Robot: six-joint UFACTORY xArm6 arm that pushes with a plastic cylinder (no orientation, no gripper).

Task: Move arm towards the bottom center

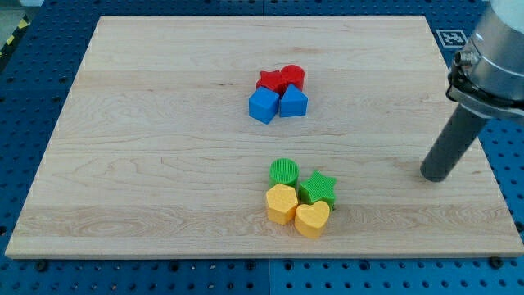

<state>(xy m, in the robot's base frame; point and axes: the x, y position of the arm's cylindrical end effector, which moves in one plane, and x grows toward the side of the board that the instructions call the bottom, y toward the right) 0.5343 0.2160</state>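
Note:
My tip [435,175] rests on the wooden board [147,164] near the view's right edge, well to the right of all the blocks. At the lower middle sits a tight cluster: a green cylinder [284,171], a green star [318,188], a yellow hexagon [282,202] and a yellow heart [312,218]. Higher up near the centre is a second cluster: a red star [269,79], a red cylinder [293,77], a blue cube [264,105] and a blue triangular block [293,102]. The tip touches no block.
The board lies on a blue perforated table [33,279]. The arm's grey body [491,57] fills the upper right corner, above the board's right edge. A black-and-white marker tag [449,37] sits beside the board's top right corner.

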